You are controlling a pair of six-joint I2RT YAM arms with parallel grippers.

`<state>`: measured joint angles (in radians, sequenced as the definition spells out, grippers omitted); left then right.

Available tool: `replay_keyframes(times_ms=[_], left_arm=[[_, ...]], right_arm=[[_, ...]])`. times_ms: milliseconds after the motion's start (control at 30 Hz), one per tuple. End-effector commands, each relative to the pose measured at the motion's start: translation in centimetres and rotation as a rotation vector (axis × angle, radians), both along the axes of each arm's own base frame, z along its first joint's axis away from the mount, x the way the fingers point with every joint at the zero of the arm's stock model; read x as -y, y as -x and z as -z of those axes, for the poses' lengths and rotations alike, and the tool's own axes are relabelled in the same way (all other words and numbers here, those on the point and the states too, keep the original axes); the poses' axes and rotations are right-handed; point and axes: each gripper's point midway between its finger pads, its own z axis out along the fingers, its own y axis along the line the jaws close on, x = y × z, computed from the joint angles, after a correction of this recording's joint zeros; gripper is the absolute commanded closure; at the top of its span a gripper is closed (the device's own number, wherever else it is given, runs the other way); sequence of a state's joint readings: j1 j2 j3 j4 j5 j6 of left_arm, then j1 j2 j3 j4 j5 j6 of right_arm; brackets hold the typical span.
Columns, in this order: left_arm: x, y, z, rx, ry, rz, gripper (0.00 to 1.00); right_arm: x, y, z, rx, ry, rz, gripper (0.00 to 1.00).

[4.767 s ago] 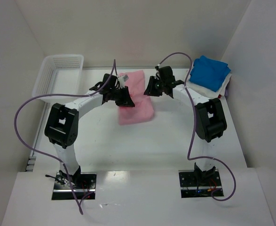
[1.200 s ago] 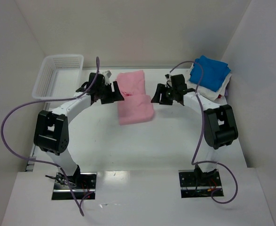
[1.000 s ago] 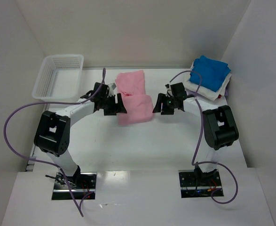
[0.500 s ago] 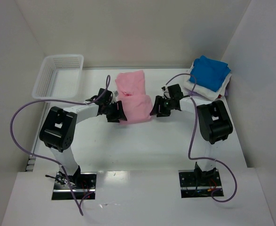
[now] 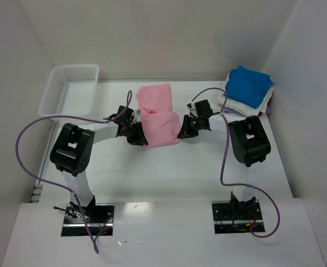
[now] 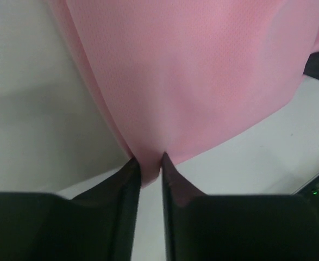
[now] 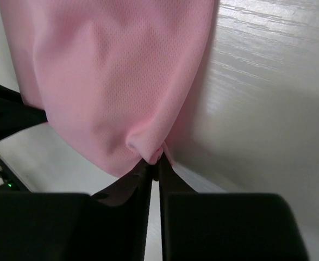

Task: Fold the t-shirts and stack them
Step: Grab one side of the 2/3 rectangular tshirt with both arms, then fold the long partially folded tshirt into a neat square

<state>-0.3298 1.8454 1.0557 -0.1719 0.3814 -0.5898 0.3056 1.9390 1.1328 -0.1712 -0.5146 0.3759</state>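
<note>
The light pink t-shirt (image 5: 159, 119) lies folded in the middle of the table. My left gripper (image 5: 141, 136) is shut on its near left edge; in the left wrist view (image 6: 148, 163) the pink cloth (image 6: 192, 76) is pinched between the jaws. My right gripper (image 5: 181, 132) is shut on its near right edge; in the right wrist view (image 7: 155, 162) a fold of the cloth (image 7: 116, 81) sits between the jaws. The bright blue t-shirt (image 5: 249, 84) lies folded on top of the white t-shirt (image 5: 241, 105) at the far right.
A white plastic mesh basket (image 5: 68, 89) stands at the far left. White walls close the table at the back and on both sides. Purple cables loop from both arms.
Both grippers have moved in from the sides of the pink t-shirt toward its near corners and closed on the cloth. The near half of the shirt looks mostly flat.
</note>
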Motion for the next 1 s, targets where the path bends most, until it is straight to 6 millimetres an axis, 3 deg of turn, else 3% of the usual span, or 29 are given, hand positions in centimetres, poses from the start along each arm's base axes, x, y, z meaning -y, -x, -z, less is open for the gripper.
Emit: replay_keyframes(times_ms=[0, 67, 200, 367, 567, 700, 800, 967], left_arm=[[0.1, 0.5, 0.7, -0.027, 0.003, 0.014, 0.76], [0.0, 0.7, 0.8, -0.036, -0.004, 0.014, 0.84], [-0.5, 1.5, 0.9, -0.057, -0.029, 0.025, 0.95], [-1.3, 2.6, -0.1, -0.063, -0.064, 0.028, 0.99], [-1.9, 4.8, -1.8, -0.079, -0.066, 0.067, 1.0], [-2.1, 6.2, -3.9, -0.079, -0.055, 0.096, 1.0], [-1.6, 5.8, -6.6, -0.042, -0.024, 0.105, 1.0], [-2.2, 3.3, -10.7, 0.052, 0.023, 0.071, 1.0]], right_arm=[[-1.4, -1.2, -1.0, 0.057, -0.03, -0.03, 0.91], [-1.5, -1.2, -1.0, 0.053, -0.033, -0.025, 1.0], [-0.7, -0.7, -1.2, 0.043, 0.004, -0.003, 1.0], [0.4, 0.6, -2.3, 0.04, 0.043, 0.012, 1.0], [1.1, 2.7, -5.0, 0.044, 0.041, 0.012, 1.0], [1.0, 3.5, -7.7, 0.082, 0.01, 0.003, 1.0], [0.8, 3.4, -9.7, 0.109, -0.014, 0.005, 1.0], [-0.2, 0.7, -13.5, 0.207, -0.052, 0.012, 1.0]])
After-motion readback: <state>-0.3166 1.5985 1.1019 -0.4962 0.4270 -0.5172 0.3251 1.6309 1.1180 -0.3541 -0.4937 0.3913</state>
